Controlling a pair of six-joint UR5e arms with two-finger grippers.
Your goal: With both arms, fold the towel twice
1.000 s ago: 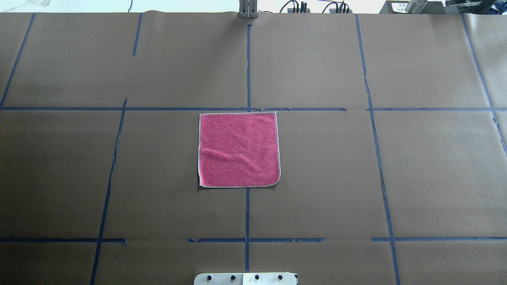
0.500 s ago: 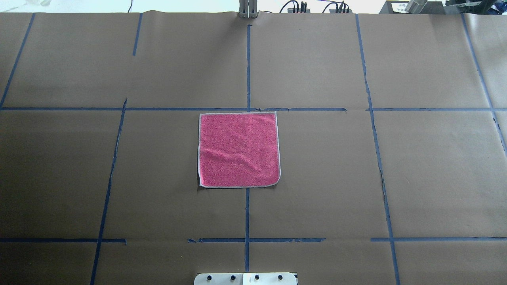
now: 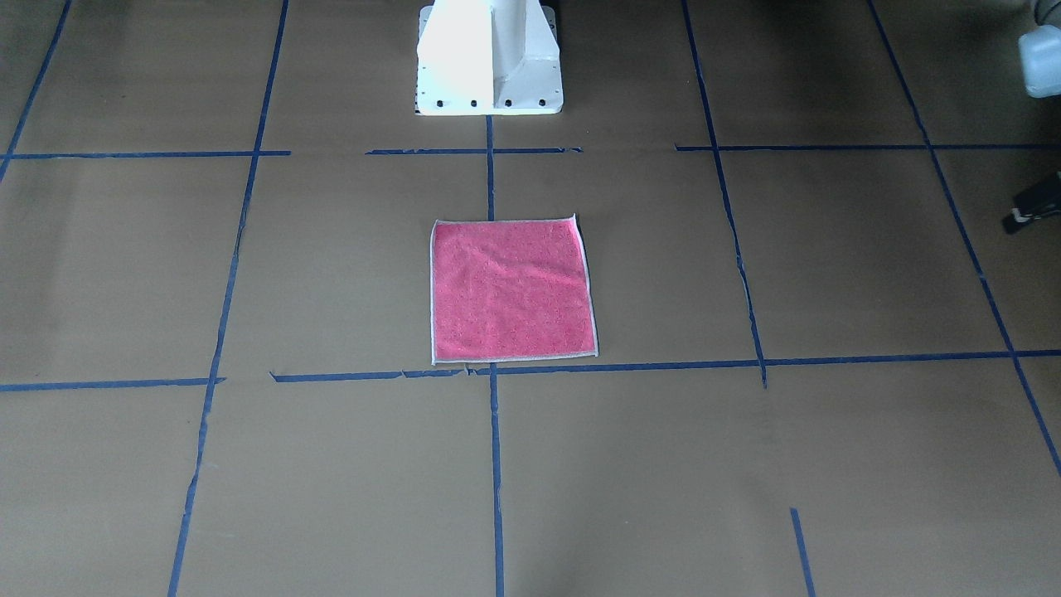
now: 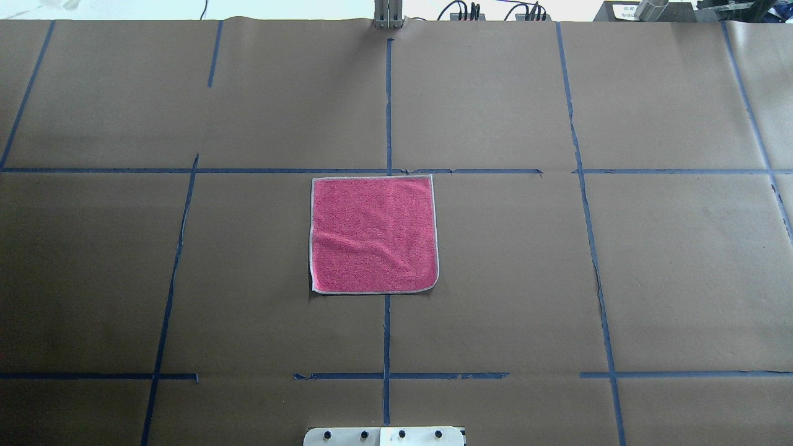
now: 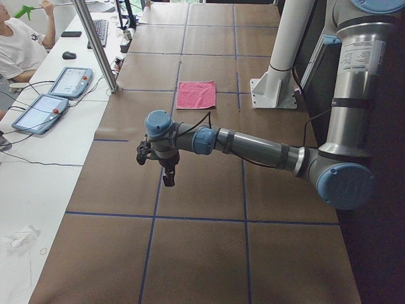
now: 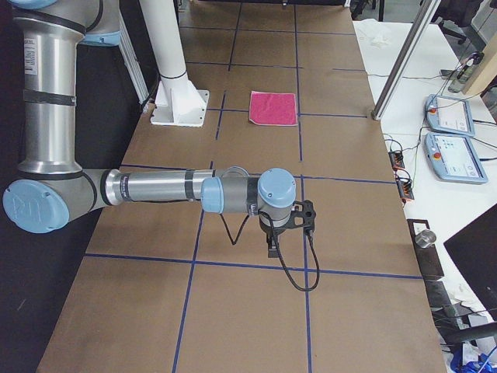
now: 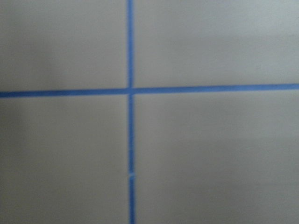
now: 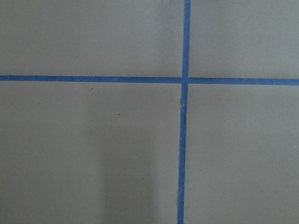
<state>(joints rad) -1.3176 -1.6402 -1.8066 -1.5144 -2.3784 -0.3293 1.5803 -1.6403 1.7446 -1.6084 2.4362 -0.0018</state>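
Observation:
The towel (image 4: 373,234) lies flat and unfolded, pink face up, at the middle of the table, with a slight wrinkle across it. It also shows in the front view (image 3: 512,290) and both side views (image 5: 196,95) (image 6: 273,107). The left arm (image 5: 253,145) reaches out low over the table's left end, its gripper (image 5: 168,180) pointing down, far from the towel. The right arm (image 6: 155,188) does the same at the right end, its gripper (image 6: 273,249) pointing down. I cannot tell whether either gripper is open or shut. Both wrist views show only brown paper and crossed blue tape.
The white pedestal base (image 3: 489,58) stands behind the towel on the robot's side. Blue tape lines (image 4: 387,105) grid the brown paper. A metal post (image 5: 95,44), tablets (image 5: 69,82) and a seated operator (image 5: 19,44) are along the far table edge.

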